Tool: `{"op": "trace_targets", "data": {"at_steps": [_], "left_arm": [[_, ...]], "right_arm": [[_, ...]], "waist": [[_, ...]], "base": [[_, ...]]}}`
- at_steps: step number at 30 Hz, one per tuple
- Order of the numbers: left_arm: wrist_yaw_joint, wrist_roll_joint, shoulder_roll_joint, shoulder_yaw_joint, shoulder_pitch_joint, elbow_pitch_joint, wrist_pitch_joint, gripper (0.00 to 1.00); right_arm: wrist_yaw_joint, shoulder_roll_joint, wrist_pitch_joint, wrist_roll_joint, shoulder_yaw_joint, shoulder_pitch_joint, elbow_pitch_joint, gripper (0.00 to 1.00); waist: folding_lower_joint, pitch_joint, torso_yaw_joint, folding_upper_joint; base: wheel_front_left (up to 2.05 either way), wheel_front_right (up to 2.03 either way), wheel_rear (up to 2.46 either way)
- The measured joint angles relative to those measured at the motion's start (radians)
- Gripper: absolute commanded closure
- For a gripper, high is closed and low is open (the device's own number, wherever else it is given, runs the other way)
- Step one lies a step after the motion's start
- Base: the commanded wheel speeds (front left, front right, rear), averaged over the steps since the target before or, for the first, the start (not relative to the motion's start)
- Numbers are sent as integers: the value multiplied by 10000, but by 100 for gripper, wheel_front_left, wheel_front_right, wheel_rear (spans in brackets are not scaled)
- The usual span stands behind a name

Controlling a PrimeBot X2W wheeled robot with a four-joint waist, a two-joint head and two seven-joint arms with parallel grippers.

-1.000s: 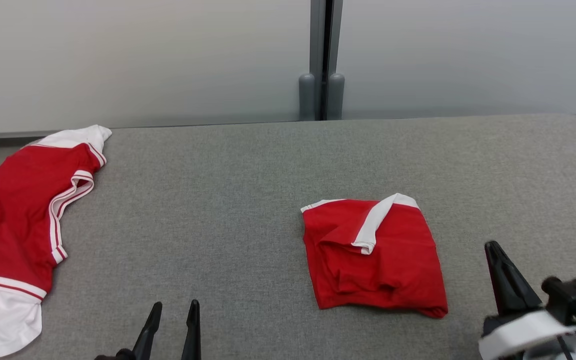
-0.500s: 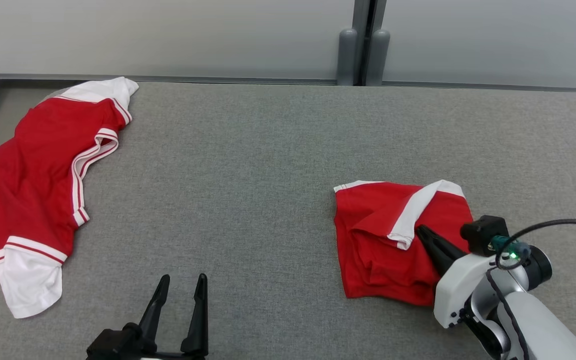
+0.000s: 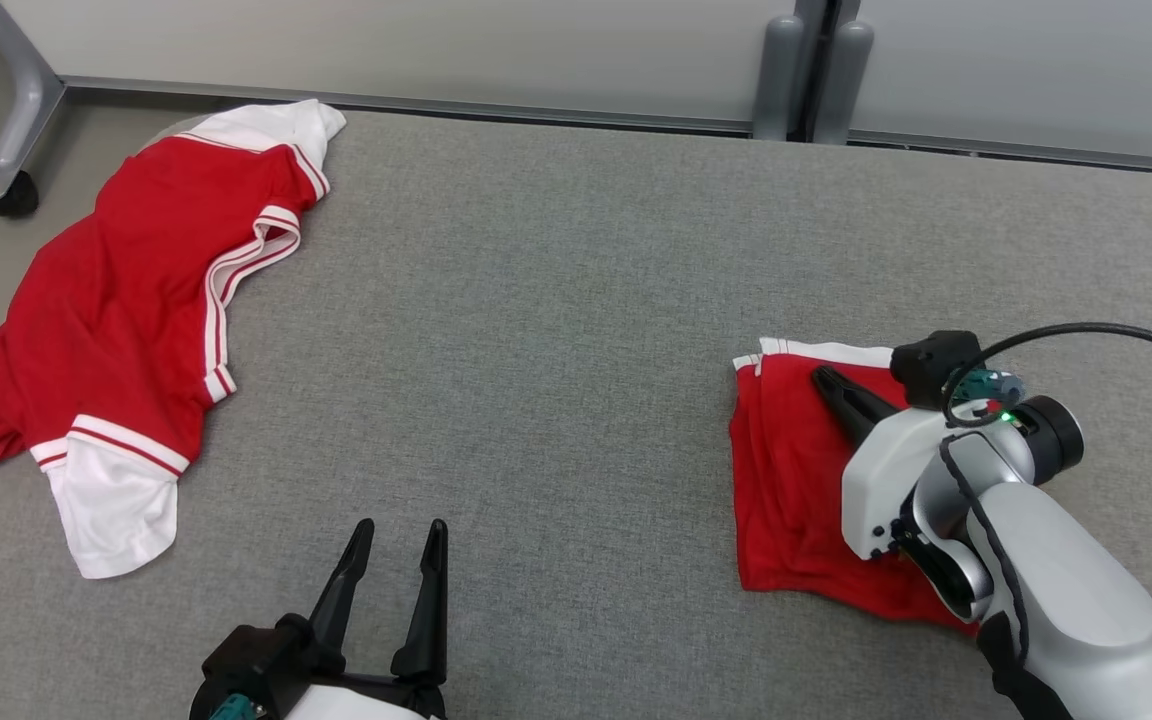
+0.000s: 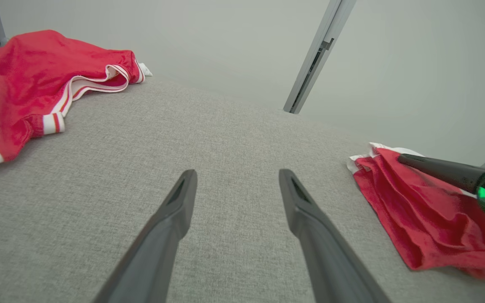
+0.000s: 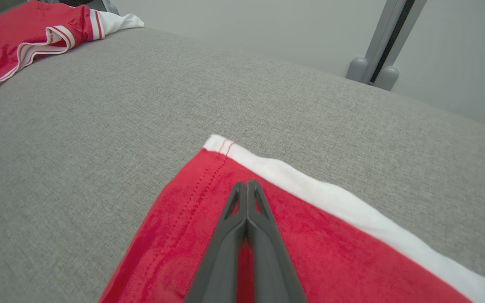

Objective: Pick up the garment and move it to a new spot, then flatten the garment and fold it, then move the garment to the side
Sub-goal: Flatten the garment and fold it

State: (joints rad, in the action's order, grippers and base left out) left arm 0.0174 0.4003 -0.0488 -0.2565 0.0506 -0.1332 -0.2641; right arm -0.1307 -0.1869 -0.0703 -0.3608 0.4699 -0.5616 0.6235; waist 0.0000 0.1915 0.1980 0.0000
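Table [image 3: 556, 300], two garments — spread garment [image 3: 116, 300], folded garment [image 3: 786, 490] under closed right claw [image 5: 246, 184], left claw [image 3: 402, 528] agape, empty

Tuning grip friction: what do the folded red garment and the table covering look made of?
Folded garment: probably thin knit jersey with a slight sheen; it shows soft creases, a stitched hem and a white trim band. Table covering: grey woven fabric, matte, with a visible weave grain. Both judged by look only.
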Motion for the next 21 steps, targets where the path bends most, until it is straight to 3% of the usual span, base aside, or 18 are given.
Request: {"op": "trace_targets", "data": {"at_steps": [9,15,16,17,18,21], "left_arm": [[-105,222,2,-176,-138,-100,0,0],[-186,159,2,228,374,-92,0,0],[-184,121,0,336,474,-75,0,0],[-184,96,2,443,571,-54,0,0],[-180,36,0,522,669,-31,0,0],[-136,-84,2,788,993,33,0,0]], "right_arm": [[0,387,451,-71,688,-658,621,100],[0,148,1407,-309,834,-25,144,100],[0,73,1605,-357,802,183,0,88],[0,-25,1847,-359,748,378,-163,55],[0,-148,2100,-347,648,590,-337,0],[0,-483,2761,-236,284,1374,-775,0]], "waist": [[0,-30,290,0],[0,-567,-4,0],[0,-673,-95,0],[0,-778,-196,0],[0,-896,-299,0],[0,-1265,-628,0]], "base": [[0,0,0],[0,0,0],[0,0,0],[0,0,0],[0,0,0],[0,0,0]]}}
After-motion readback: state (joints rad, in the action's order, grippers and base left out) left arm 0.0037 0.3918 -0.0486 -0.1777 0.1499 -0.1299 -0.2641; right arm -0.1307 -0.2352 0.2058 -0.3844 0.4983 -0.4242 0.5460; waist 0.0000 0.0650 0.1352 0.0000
